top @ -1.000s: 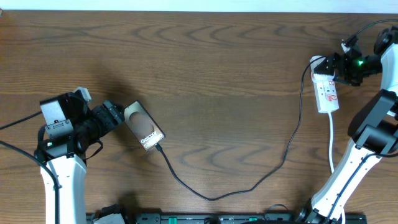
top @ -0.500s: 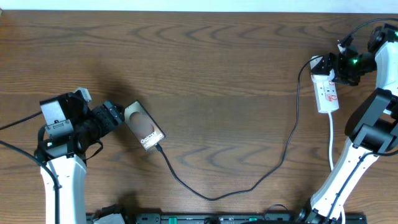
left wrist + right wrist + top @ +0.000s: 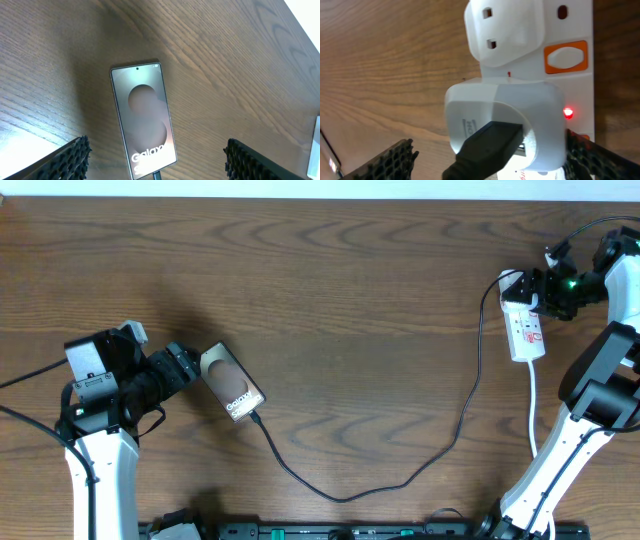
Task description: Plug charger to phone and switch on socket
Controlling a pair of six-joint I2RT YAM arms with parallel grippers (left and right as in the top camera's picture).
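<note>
The phone [image 3: 231, 384] lies face up at the left of the table, showing its bronze oval and white "Galaxy" lettering; it also shows in the left wrist view [image 3: 144, 120]. The black charger cable [image 3: 350, 492] runs from the phone's lower end, with its plug tip [image 3: 156, 175] in the phone, across to the socket [image 3: 524, 323]. My left gripper [image 3: 183, 366] is open just left of the phone. My right gripper [image 3: 545, 288] is open over the socket's far end, around a white adapter [image 3: 500, 117] with the black plug in it. A red light [image 3: 567, 113] glows beside it.
The socket's white cord [image 3: 532, 405] runs down the right side toward my right arm's base. An orange-rimmed switch [image 3: 566, 55] and an empty outlet [image 3: 502, 27] sit on the strip. A dark rail [image 3: 350, 531] lines the table's front edge.
My right gripper has shifted slightly over the socket's far end. The left arm, phone and cable have not moved.
</note>
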